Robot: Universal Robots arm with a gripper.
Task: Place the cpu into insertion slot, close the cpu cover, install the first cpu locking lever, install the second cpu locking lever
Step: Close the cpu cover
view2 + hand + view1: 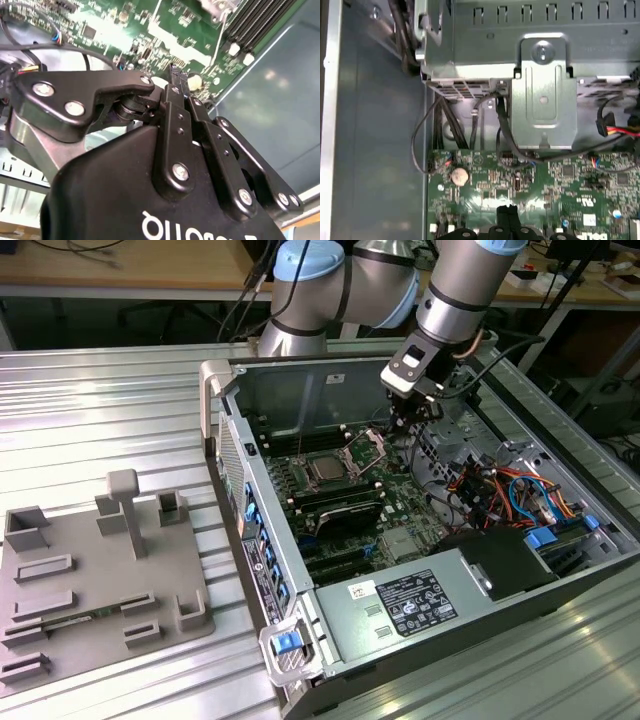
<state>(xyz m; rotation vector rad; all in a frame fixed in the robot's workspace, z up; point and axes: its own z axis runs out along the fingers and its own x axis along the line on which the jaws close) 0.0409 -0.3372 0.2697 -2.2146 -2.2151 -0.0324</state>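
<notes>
In the exterior view the cpu [325, 471] lies flat, silver face up, in the insertion slot [306, 480] on the green motherboard inside the open computer case. The cpu cover [366, 447] stands raised and tilted at the socket's far right side. My gripper [403, 428] hangs just to the right of the raised cover; whether it touches it I cannot tell. In both wrist views the black fingers [501, 215] sit pressed together with nothing between them, above the green board. The gripper [172, 72] points down at the board.
A grey fixture plate [90, 580] with pegs lies on the exterior view's left. Black memory slots [340, 505] run in front of the socket. A power supply [410, 605] and coloured cables [500, 490] fill the case's right. A metal drive cage [545, 100] and coin battery [460, 175] lie ahead.
</notes>
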